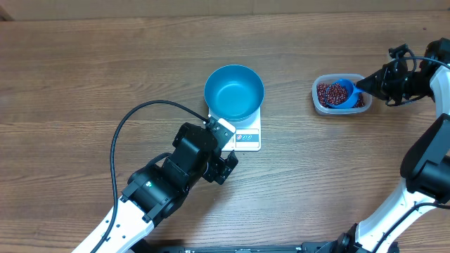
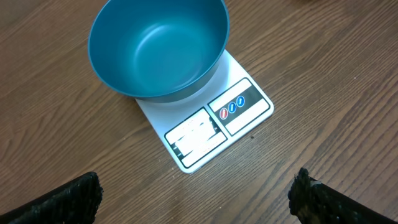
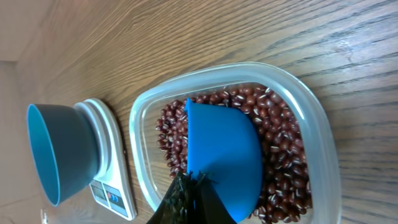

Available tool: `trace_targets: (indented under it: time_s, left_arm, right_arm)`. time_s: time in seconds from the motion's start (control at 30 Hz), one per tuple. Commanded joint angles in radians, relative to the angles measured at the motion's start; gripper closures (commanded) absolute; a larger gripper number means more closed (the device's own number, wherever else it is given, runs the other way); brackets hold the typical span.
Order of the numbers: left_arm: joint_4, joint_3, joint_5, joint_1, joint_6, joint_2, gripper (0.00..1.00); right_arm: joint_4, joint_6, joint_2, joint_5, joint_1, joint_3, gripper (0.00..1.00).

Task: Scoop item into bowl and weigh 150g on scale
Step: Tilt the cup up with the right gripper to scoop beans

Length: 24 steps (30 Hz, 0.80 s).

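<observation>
Bowl sits empty on the scale in the middle of the desk, beyond the released left hand, while beans fill a tub toward its right edge, where the nearer right hand grasps a scoop resting in them, bowl leftward.

My left arm comes in from seven o'clock and points toward one o'clock. Its pincer is tilted downward, jaws spread wide, holding nothing. My right arm rises along the four o'clock side, then bends toward nine o'clock. Its pincer is clamped on the blue scoop.
</observation>
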State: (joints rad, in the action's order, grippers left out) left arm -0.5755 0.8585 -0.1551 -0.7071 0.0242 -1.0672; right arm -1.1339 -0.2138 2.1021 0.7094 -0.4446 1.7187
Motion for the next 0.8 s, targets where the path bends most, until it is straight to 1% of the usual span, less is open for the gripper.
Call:
trace_targets:
  time_s: [0.0, 0.17, 0.77]
  left_arm:
    - [0.003, -0.005, -0.012, 0.002, -0.013, -0.005, 0.0]
    - [0.003, -0.005, -0.013, 0.002, -0.013, -0.004, 0.0]
    - [0.003, -0.005, -0.012, 0.002, -0.013, -0.005, 0.01]
  right_arm:
    - [0.003, -0.031, 0.01, 0.043, -0.017, 0.001, 0.96]
    - [0.004, -0.05, 0.01, 0.1, -0.017, 0.001, 0.96]
    - [-0.002, -0.057, 0.01, 0.169, -0.037, 0.001, 0.96]
